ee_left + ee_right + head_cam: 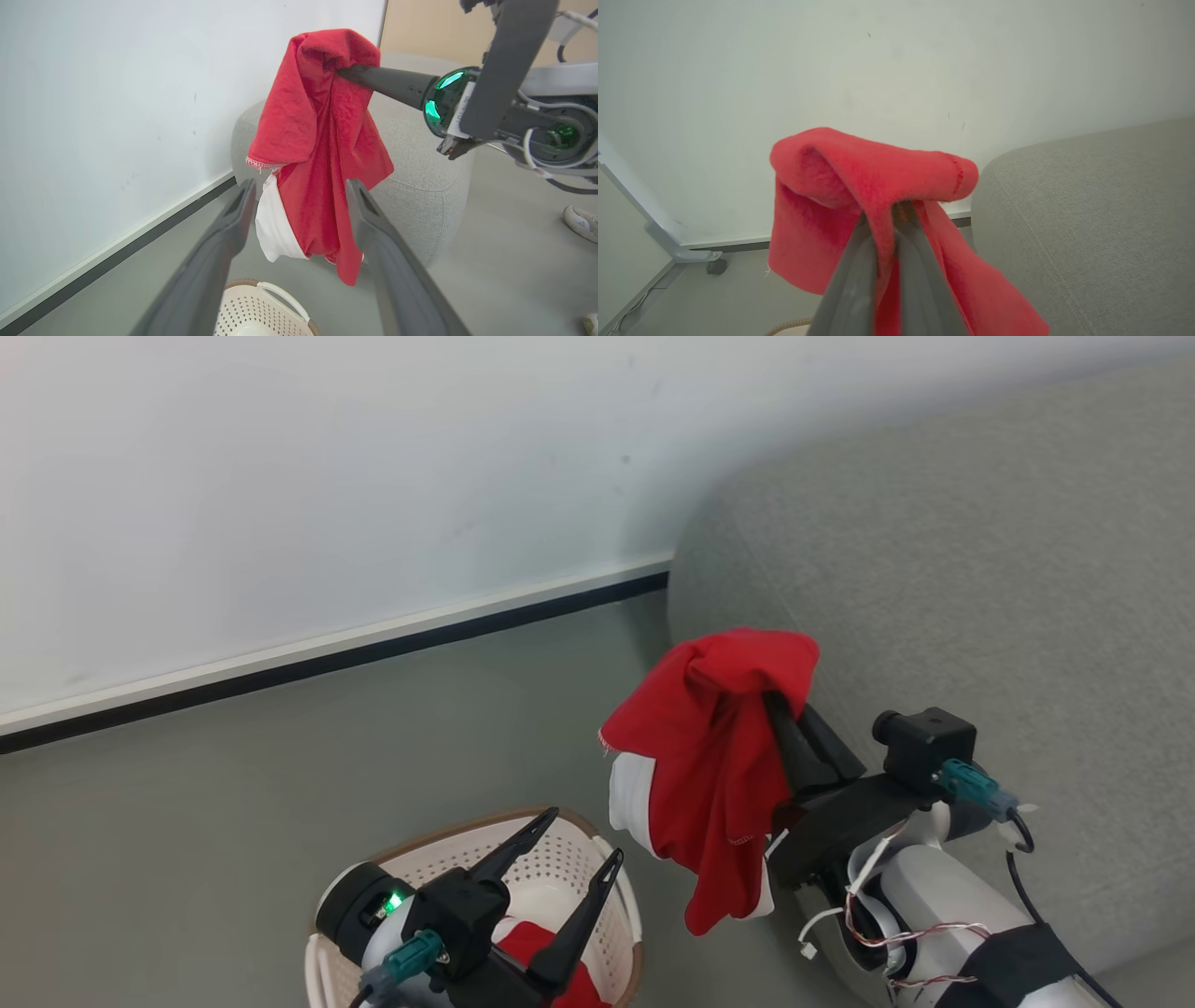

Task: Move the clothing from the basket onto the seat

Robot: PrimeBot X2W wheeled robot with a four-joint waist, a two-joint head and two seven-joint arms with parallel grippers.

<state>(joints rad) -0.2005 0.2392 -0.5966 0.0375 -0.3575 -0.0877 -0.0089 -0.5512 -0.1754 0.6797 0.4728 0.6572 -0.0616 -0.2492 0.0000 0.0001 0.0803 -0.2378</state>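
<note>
A red garment with a white panel (714,756) hangs in the air from my right gripper (780,705), which is shut on its top fold beside the edge of the grey seat (980,597). The same garment (317,140) shows in the left wrist view, and the pinched fold (878,186) shows in the right wrist view. My left gripper (579,845) stands open above the cream-white basket (560,863), nothing between its fingers. More red and white clothing (537,947) lies inside the basket, partly hidden by the left wrist.
A white wall with a dark baseboard (327,658) runs behind the basket and the seat. Grey floor (233,803) spreads to the left. A person's shoe (581,224) rests on the floor at the right edge of the left wrist view.
</note>
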